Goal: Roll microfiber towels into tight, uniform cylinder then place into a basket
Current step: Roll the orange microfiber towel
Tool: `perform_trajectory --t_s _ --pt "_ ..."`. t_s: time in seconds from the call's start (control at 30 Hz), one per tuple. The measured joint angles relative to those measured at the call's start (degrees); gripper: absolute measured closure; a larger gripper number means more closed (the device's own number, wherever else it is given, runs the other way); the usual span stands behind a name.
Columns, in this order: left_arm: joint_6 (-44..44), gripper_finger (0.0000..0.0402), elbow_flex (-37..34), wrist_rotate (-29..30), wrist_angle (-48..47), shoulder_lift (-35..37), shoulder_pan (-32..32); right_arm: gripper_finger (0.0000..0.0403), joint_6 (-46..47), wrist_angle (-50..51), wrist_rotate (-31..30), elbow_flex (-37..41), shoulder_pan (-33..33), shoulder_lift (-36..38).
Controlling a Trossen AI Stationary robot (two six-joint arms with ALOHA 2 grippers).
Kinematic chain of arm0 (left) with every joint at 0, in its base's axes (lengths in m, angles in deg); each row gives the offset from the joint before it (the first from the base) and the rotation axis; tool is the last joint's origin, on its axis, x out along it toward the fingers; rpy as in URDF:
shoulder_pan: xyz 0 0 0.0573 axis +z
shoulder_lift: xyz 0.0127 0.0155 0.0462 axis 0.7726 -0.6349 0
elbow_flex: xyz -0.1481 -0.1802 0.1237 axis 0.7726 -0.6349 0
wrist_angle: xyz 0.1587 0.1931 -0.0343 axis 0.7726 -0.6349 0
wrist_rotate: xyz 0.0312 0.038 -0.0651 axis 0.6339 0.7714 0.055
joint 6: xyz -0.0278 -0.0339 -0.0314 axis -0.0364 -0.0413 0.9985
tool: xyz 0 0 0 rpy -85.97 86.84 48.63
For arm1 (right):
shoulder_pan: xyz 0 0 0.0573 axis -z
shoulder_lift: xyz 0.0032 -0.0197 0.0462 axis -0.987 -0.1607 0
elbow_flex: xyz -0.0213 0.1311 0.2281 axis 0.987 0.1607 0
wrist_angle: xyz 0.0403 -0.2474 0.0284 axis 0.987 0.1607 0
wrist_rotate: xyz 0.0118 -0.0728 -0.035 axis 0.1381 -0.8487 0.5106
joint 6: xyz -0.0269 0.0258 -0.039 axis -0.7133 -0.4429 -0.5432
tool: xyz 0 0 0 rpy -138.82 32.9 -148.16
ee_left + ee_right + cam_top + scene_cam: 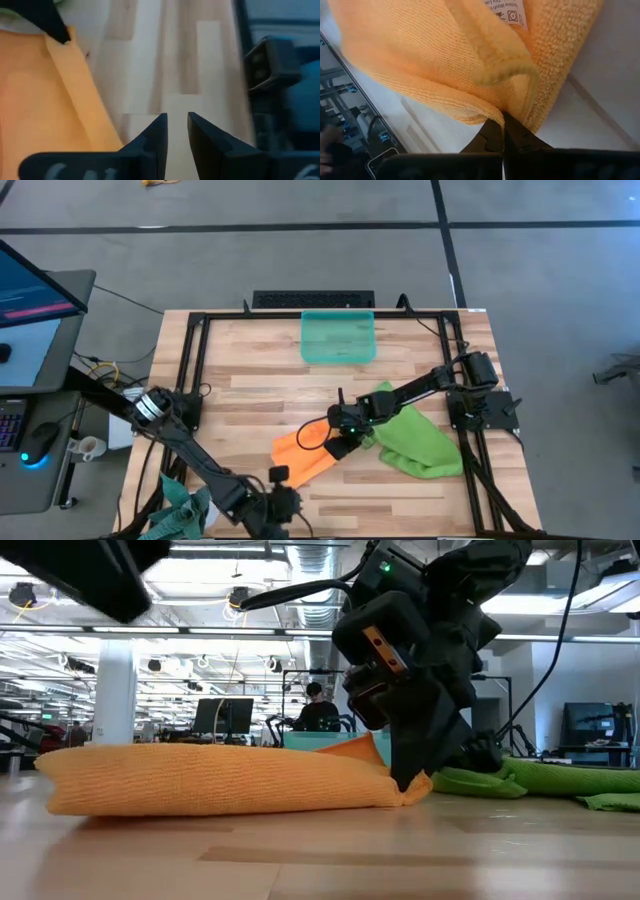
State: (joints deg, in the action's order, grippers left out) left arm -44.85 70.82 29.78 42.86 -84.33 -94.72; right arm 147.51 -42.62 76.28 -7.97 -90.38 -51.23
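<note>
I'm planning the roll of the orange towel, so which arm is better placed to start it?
The right arm. Its claw is shut on the orange towel's edge, with the fold already lifted. The left claw hangs near the table's front edge, beside the towel and apart from it.

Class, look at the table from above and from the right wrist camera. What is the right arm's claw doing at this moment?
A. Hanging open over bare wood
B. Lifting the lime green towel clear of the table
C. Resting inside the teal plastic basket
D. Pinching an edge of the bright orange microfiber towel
D: the right claw is closed on a folded edge of the bright orange microfiber towel, which lies on the wooden table; the translucent teal plastic basket stands apart.
</note>
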Motion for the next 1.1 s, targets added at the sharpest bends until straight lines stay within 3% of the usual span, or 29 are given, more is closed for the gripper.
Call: perform_trajectory --t_s 0.2,0.47,0.63,0.77,1.1 --pt "0.1 0.0351 -0.6 -0.5 -0.9 -0.3 3.0 0.0396 -0.2 -0.3 0.5 0.0 0.0 0.0" --pt "-0.7 0.0359 -0.5 -7.3 0.8 -3.1 4.8 0.0397 -0.3 -0.8 1.3 -0.1 0.1 0.0" --pt "0.6 0.0359 -0.6 -8.0 -0.7 -4.9 4.8 0.0397 -0.2 -1.2 1.5 -0.1 0.4 0.0" --pt "1.9 0.0359 -0.5 -7.2 -3.4 -4.9 4.8 0.0397 -0.2 -1.0 1.7 -0.1 0.4 0.0" --pt "7.1 0.0359 -0.5 1.1 -13.3 -3.7 4.2 0.0397 -1.3 0.6 1.6 -0.1 0.4 0.0"
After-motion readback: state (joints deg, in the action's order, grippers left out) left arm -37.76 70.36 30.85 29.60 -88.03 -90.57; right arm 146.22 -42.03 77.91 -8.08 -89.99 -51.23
